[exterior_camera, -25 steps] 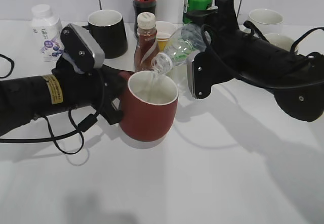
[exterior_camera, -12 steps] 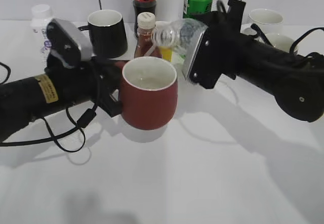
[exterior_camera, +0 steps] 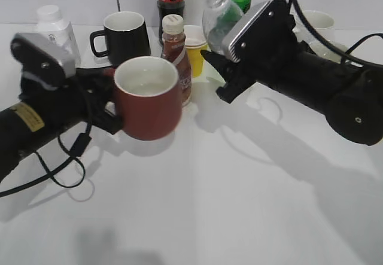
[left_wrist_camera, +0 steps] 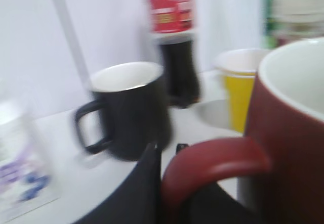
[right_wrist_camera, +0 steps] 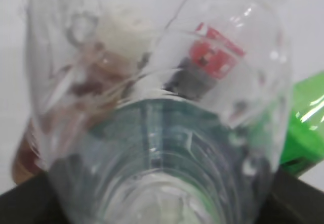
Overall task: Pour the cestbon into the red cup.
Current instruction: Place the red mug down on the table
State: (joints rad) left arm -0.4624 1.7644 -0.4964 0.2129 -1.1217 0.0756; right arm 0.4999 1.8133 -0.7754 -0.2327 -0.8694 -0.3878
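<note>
Bench (exterior_camera: 239,205): white, carries everything I can see below and behind both arms.

Right pincer (exterior_camera: 218,67): I read it as clamped on the cestbon (exterior_camera: 220,15), which stands nearly upright in its hold, open neck topmost, raised off the bench. In the right wrist view the clear ribbed body fills the frame (right_wrist_camera: 157,107).

Left pincer (exterior_camera: 105,100): pinching the red cup (exterior_camera: 148,97) by its loop handle (left_wrist_camera: 212,161), cup lifted clear of the bench, mouth up, white interior showing. The cup hangs just left of and lower than the right pincer, apart from the bottle.

Black mug (exterior_camera: 124,37): behind the left pincer, on the bench.

Brown bottle (exterior_camera: 177,52): between the two pincers, just behind the cup.

Yellow paper cup (exterior_camera: 195,49): beside the brown bottle, left of the right pincer.
</note>
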